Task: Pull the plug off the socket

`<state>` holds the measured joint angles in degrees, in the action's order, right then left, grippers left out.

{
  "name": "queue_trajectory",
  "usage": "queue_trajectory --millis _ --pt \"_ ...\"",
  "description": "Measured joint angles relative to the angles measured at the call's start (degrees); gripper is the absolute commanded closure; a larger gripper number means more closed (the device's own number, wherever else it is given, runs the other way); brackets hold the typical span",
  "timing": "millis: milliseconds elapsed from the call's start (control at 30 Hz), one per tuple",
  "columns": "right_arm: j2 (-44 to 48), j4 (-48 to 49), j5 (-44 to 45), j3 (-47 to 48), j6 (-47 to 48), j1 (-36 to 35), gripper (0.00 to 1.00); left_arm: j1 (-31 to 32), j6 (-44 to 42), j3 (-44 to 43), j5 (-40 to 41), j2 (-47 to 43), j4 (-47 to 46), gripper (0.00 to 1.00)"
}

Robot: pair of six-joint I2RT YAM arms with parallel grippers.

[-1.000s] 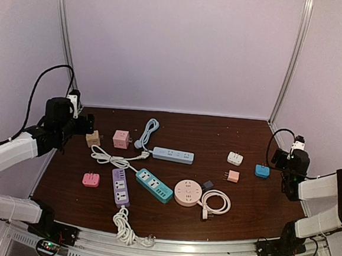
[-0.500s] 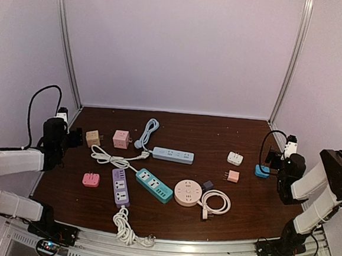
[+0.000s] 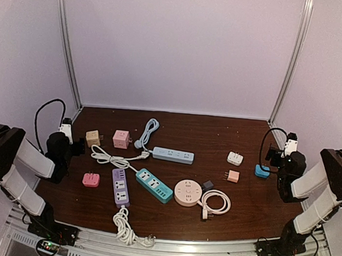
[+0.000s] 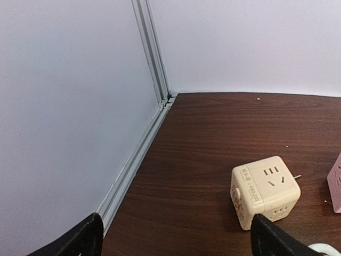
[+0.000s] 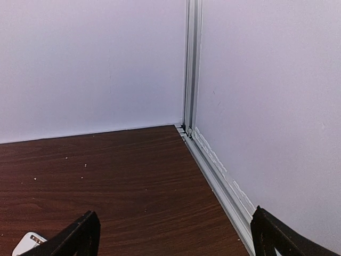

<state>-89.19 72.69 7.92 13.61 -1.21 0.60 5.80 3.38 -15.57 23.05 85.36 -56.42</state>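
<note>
Several power strips lie mid-table: a light-blue one [image 3: 173, 155], a teal one [image 3: 153, 185], a purple one [image 3: 121, 187] and a round pink socket [image 3: 187, 192]. A white plug [image 3: 144, 155] sits at the light-blue strip's left end. A dark plug [image 3: 207, 184] sits against the round socket. I cannot tell which is plugged in. My left gripper [image 3: 78, 146] [image 4: 178, 245] is open and empty at the left edge, facing a beige cube socket [image 4: 265, 191]. My right gripper [image 3: 273, 157] [image 5: 178, 242] is open and empty at the right edge.
A beige cube [image 3: 92, 138], pink cube [image 3: 121, 139], flat pink adapter [image 3: 90, 180], white adapter [image 3: 235, 158], small pink adapter [image 3: 233, 176] and blue adapter [image 3: 262, 171] lie around. White cords coil at the front [image 3: 125, 226] and beside the round socket [image 3: 215, 201]. Walls enclose three sides.
The left arm has folded back and dropped low by the left wall. The right arm has drawn in and settled near the blue adapter. No object has moved.
</note>
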Motion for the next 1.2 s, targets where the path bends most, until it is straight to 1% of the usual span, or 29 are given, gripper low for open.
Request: queue_trajectory --millis 67,167,467,1200 --pt "0.0 -0.1 0.0 0.4 0.0 0.0 0.00 -0.1 -1.1 -0.1 -1.5 2.3 -3.1 0.02" --pt "0.0 -0.5 0.0 0.4 0.0 0.0 0.00 -0.3 -2.2 -0.5 -3.5 4.2 -3.7 0.02" --pt "0.0 -1.4 0.0 0.4 0.0 0.0 0.00 -0.5 -3.0 -0.7 -5.3 4.3 -5.2 0.02" --pt "0.0 -1.4 0.0 0.4 0.0 0.0 0.00 -0.5 -3.3 -0.7 -5.5 4.3 -5.7 0.02"
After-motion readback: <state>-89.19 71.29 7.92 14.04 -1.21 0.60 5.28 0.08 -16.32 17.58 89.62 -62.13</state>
